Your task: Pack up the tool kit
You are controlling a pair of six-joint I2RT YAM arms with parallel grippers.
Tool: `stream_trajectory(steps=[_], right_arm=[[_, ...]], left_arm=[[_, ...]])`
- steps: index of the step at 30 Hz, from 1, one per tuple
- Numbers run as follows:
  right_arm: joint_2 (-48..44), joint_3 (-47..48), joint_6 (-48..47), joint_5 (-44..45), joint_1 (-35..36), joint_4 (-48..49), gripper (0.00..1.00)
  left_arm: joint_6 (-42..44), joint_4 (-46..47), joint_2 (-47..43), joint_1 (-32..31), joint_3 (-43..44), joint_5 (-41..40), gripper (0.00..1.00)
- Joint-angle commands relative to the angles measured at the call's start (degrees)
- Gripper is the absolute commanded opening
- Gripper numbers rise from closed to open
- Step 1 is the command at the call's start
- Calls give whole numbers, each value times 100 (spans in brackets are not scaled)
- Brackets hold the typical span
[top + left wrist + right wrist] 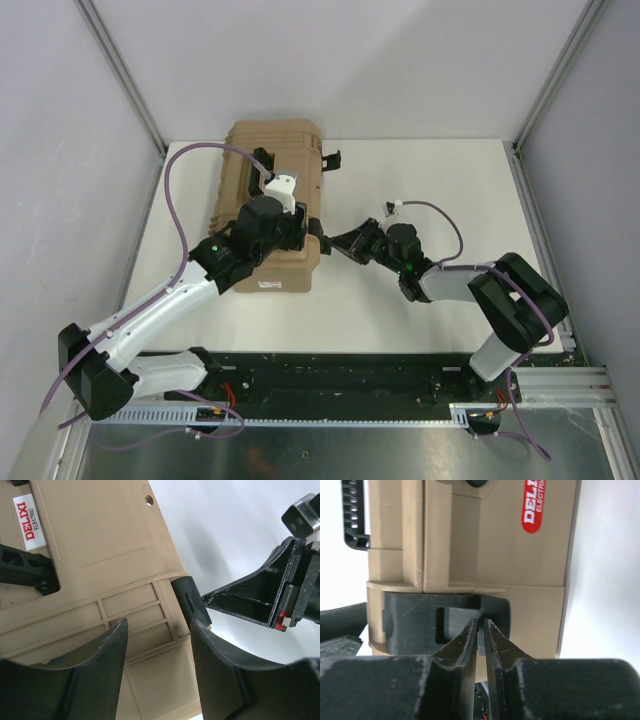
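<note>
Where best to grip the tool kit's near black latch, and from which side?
Probably its raised edge beside the rectangular recess, coming in from the right: the latch lies flat on that side wall of the tool kit, facing the right gripper.

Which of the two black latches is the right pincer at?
The near latch of the tool kit, toward the arms: the right pincer, shut, has its tips on it. The far latch sticks out, untouched.

Left arm (pixel 165 305) stretches forward, left gripper (pixel 159 626) aimed down with fingers sitting partly apart. Right arm (pixel 500 300) is bent in toward it, right gripper (pixel 481 625) pretty much pinched closed.
</note>
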Motion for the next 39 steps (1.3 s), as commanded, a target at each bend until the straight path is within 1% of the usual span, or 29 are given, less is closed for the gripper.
stream_trajectory(steps=[1, 11, 16, 19, 22, 25, 28, 30, 32, 34, 39], right_arm=[[391, -278, -127, -549, 408, -1126, 16], [407, -272, -133, -556, 466, -798, 18], [-27, -271, -350, -211, 445, -1297, 19], [-368, -242, -484, 19, 392, -1703, 23], [-691, -157, -647, 202, 318, -2132, 33], [-1058, 2, -902, 427, 210, -2622, 50], [-1320, 248, -1223, 472, 22, -2984, 63], [-1413, 487, -1522, 450, -78, -3175, 70], [-1451, 777, -1826, 383, -158, -3300, 75], [-1410, 1113, -2119, 268, -211, -3395, 78], [-1020, 2185, -2788, 4, -273, -3637, 79]], left_arm=[[-346, -1187, 307, -155, -334, 510, 57], [-354, -1187, 317, -164, -338, 513, 58], [-350, -1187, 306, -169, -294, 489, 59], [-326, -1189, 286, -171, -190, 454, 60], [-264, -1206, 248, -169, 41, 369, 64], [-169, -1231, 209, -165, 405, 236, 71], [-76, -1235, 197, -151, 886, 54, 81], [-25, -1233, 234, -74, 1214, -39, 87], [9, -1228, 284, 139, 1520, 1, 91], [18, -1227, 324, 438, 1746, 86, 93], [-91, -1162, 328, 1332, 2010, 52, 95]])
